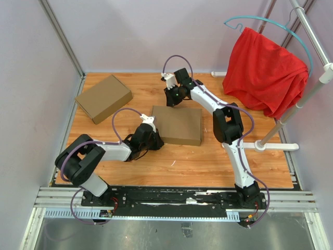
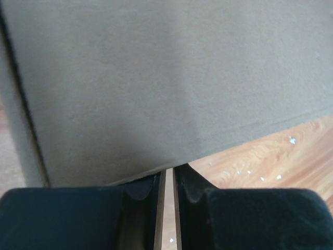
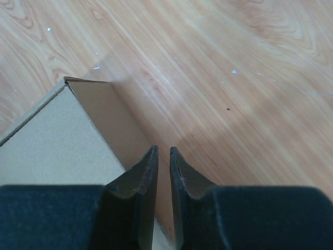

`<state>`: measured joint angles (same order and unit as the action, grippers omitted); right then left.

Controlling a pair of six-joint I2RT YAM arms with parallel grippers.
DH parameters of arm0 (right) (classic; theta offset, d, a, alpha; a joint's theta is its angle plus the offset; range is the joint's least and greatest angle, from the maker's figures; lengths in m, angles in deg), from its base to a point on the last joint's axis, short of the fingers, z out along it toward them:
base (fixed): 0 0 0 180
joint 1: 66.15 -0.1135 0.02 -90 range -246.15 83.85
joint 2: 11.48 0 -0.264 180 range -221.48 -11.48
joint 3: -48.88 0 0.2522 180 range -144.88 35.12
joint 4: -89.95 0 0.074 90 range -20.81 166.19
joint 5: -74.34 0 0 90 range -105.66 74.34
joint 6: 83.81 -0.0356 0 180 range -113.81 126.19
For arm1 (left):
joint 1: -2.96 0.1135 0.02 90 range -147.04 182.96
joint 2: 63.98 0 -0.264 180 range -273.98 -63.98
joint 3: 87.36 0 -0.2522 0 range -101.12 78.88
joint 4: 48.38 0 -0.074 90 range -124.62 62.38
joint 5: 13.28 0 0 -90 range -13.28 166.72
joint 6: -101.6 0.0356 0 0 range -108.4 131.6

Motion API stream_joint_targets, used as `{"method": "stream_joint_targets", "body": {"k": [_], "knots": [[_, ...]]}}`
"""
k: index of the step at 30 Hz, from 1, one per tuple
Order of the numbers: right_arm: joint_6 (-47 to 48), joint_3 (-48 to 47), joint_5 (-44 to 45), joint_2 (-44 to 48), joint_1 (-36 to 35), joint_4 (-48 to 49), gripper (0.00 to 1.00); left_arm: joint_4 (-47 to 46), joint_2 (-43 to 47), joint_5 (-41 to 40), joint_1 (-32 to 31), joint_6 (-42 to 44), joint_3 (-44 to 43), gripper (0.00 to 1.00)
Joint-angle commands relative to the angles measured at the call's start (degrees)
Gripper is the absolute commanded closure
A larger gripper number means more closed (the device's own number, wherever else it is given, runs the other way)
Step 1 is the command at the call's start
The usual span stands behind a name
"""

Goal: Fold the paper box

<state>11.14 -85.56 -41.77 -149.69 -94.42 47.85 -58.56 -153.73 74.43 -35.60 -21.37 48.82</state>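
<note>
The paper box lies closed and flat in the middle of the wooden table, a plain brown shallow rectangle. My left gripper is low at its near left corner. In the left wrist view the box wall fills the frame, and the gripper has its tips against the wall's bottom edge, with only a thin empty slit between them. My right gripper is at the box's far edge, left of its middle. In the right wrist view that gripper sits nearly closed beside the box's side wall, holding nothing.
A second closed brown box lies at the back left. A red cloth hangs from a white rack at the right, whose base rests on the table's right side. Walls close off the table's left and back.
</note>
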Motion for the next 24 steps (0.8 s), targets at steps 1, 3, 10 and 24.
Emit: {"method": "stream_joint_targets", "body": {"k": [1, 3, 10, 24], "knots": [[0.06, -0.64, -6.45, 1.71, -4.07, -8.39, 0.8, -5.53, 4.08, 1.43, -1.28, 0.02, -0.21, 0.83], [0.06, -0.22, -5.68, 2.88, -4.13, -8.32, 0.73, -4.9, 6.54, 3.64, -1.61, 0.17, 0.16, 0.76], [-1.28, 2.78, -1.61, 9.51, -4.08, -5.22, 0.61, 1.62, 20.58, 3.69, -2.3, 1.04, 2.46, 0.53], [-16.96, 44.33, 20.71, 48.9, -4.23, 8.42, 0.01, 22.27, 53.19, -11.93, -2.3, 3.52, 7.8, 0.01]]}}
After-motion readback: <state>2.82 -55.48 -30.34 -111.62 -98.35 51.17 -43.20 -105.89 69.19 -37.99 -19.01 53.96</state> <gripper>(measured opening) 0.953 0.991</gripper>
